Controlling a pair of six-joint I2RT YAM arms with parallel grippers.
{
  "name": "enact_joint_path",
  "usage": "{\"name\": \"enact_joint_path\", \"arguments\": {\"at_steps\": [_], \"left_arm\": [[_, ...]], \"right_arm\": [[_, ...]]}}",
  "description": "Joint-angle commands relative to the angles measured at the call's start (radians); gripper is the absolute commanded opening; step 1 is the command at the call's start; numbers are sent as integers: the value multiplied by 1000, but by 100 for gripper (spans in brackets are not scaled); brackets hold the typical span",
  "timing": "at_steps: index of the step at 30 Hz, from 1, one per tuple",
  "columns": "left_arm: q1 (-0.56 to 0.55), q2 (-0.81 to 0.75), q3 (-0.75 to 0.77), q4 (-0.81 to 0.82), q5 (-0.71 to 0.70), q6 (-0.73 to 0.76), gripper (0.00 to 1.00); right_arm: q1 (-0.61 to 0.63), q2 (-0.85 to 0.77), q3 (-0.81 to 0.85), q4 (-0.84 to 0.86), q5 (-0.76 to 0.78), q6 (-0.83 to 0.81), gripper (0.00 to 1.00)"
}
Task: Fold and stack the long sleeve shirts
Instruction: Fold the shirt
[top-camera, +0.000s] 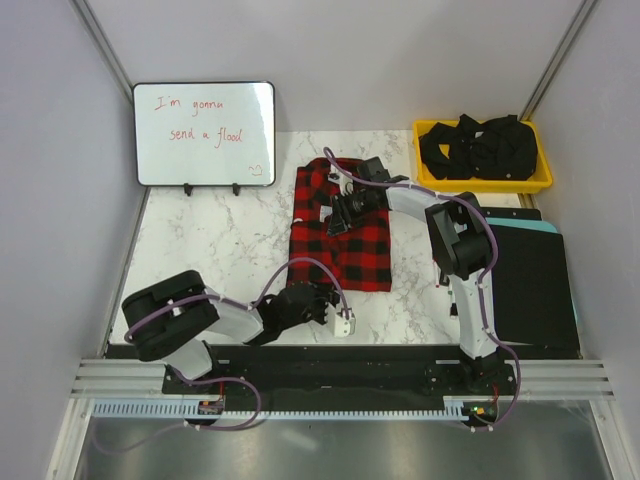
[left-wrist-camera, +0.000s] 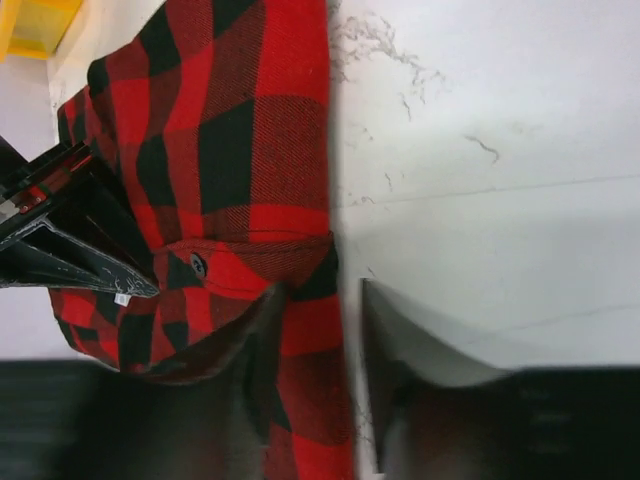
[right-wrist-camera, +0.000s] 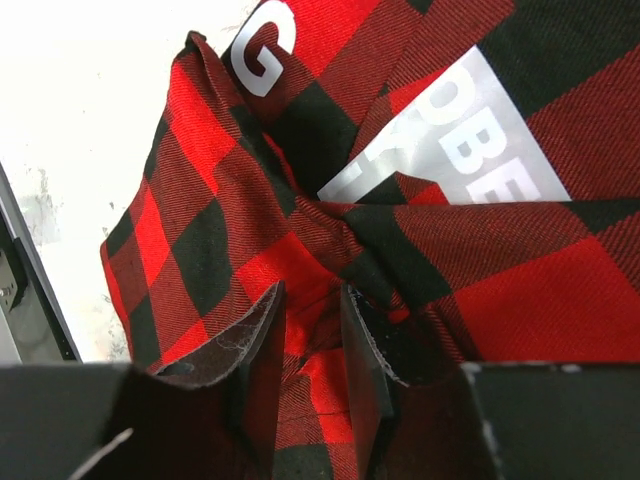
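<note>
We are pinching the bunched shirt at centre frame with the right gripper, the left gripper closing, risking a skewed fold.

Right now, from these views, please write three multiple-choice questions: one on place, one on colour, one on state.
1. Where is the yellow bin? A far right B far left C near centre
2. The whiteboard writing is which colour? A blue B red C green
3. What does the right claw do? A touches the whiteboard B enters the bin C pinches the red-and-black flannel shirt
1 A: it stands at the far right. 2 B: the handwriting is red. 3 C: bunched cloth is caught in it.
</note>
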Motion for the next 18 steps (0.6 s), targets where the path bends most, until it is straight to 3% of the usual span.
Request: {"name": "enact_joint_path", "arguments": {"at_steps": [1,7,10,11,18], "left_arm": [[-8,32,-3,-5,-42,79,33],[-18,-98,31,-166,-28,63,2],[-37,-239,86,-410,30,-4,2],[-49,-284,104,-558,93,-48,2],[-166,-514,227,-948,197,-265,2]], "right_arm": [[13,25,-59,-13,23,-47,36],[46,-21,-141,18,24,-47,37],[73,-70,-202,44,20,-43,37],[88,-102,-217,50,18,-43,37],[146,-242,-319,45,-37,-24,41]]}}
